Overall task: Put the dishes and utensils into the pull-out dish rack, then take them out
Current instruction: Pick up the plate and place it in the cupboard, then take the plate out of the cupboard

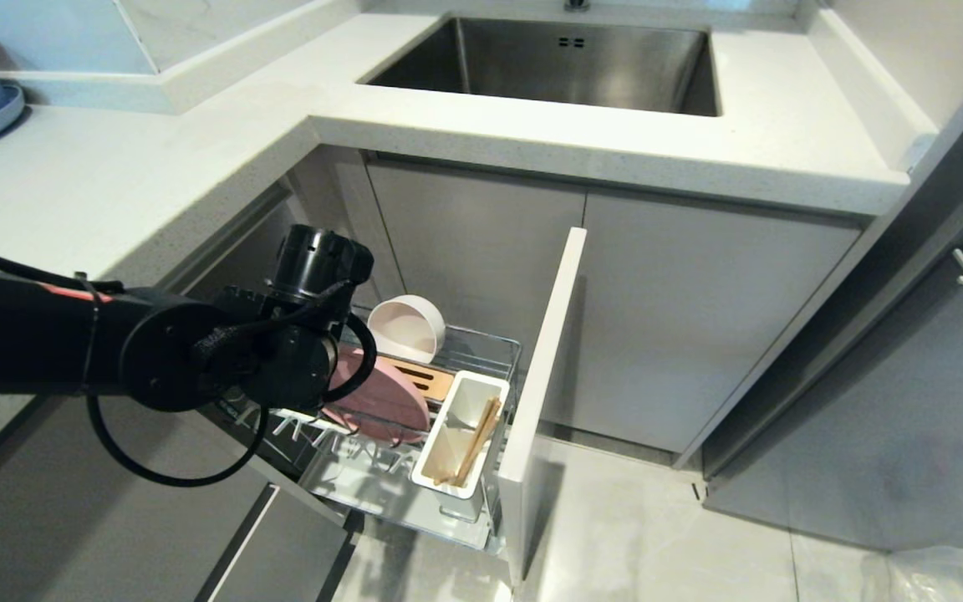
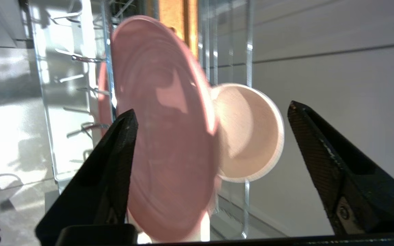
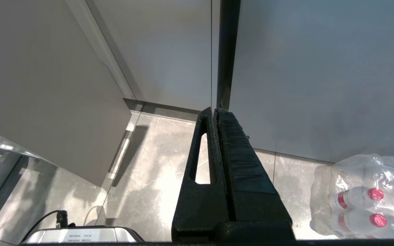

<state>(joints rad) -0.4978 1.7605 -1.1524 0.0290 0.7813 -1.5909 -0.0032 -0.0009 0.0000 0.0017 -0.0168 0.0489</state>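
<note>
1. Pink plate [image 1: 381,400] stands on edge among the upright prongs of the pull-out dish rack [image 1: 481,351], leaning a little.
2. Just behind it, toward twelve o'clock, the cream-white bowl [image 1: 408,328] lies tipped on its side at the rack's rear.
3. At three o'clock from the plate, the white caddy [image 1: 448,485] holds the wooden chopsticks [image 1: 478,439]; the slotted wooden strip [image 1: 431,380] lies between plate and bowl.
4. Left gripper [image 2: 210,123] hovers at the plate's rim, its fingers [image 2: 121,136] spread wide on either side of the plate, gripping nothing.
5. Right gripper [image 3: 215,116] hangs over the floor [image 3: 142,164] beside a pack of bottles [image 3: 371,198], fingers pressed together.
</note>
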